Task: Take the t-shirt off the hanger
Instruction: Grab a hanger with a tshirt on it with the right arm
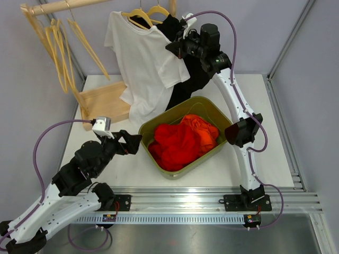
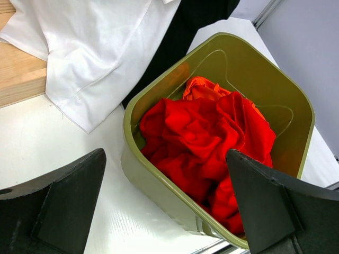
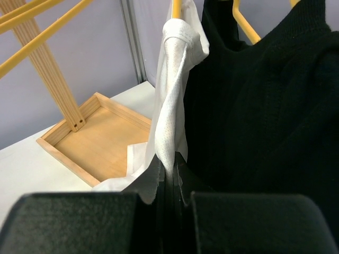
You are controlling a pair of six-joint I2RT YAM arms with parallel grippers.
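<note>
Grey-walled booth, white desk (image 1: 275, 116). White t-shirt (image 1: 140, 58) on yellow hanger (image 1: 140, 12) at 12 o'clock, sleeve pinched by right fingers (image 3: 161, 190). Left fingers (image 2: 58, 201) spread wide at 7 o'clock, facing olive bin (image 2: 153, 174).

Right pincer (image 3: 170, 172) clamped on white t-shirt (image 3: 170, 95) sleeve, black garment (image 3: 265, 106) beside.

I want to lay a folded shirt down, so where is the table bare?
The table is bare at the far right, between the green bin and its right edge. A narrow strip lies between the bin and the front rail. The back left is crowded: wooden tray, white shirt and black top meet there.
</note>
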